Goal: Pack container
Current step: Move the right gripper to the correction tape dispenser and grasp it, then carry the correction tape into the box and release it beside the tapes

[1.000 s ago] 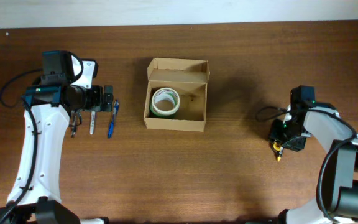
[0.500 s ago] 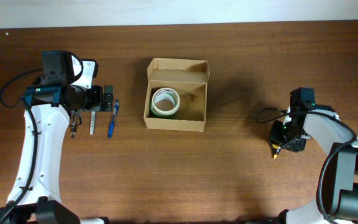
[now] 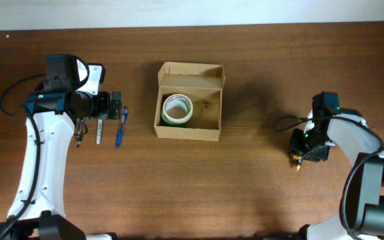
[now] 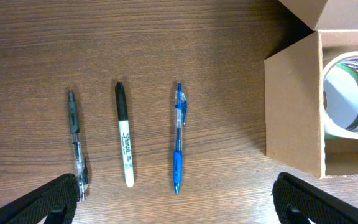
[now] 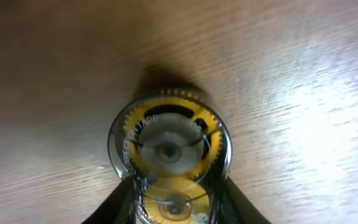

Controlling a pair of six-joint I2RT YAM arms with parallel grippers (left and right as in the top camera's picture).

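Observation:
The container, a tan cardboard box [image 3: 189,132] with its flap lid open at the back, stands mid-table. In it lies a roll of tape [image 3: 177,109] with a green edge. The left wrist view shows the box wall [image 4: 294,106] and the roll [image 4: 353,93] at right. My left gripper [image 3: 115,107] is open and empty, its fingers [image 4: 179,208] spread wide over three pens. My right gripper [image 3: 307,151] is at the right, shut on a clear correction tape dispenser [image 5: 166,149] with yellow gears, close over the table.
Left of the box three pens lie side by side: a clear dark pen [image 4: 76,143], a black-capped white marker [image 4: 124,134] and a blue pen [image 4: 178,137]. In the overhead view the blue pen [image 3: 121,127] is the one nearest the box.
My right gripper with the dispenser has shifted a few pixels and come back near where it was. The left arm, pens and box have not moved.

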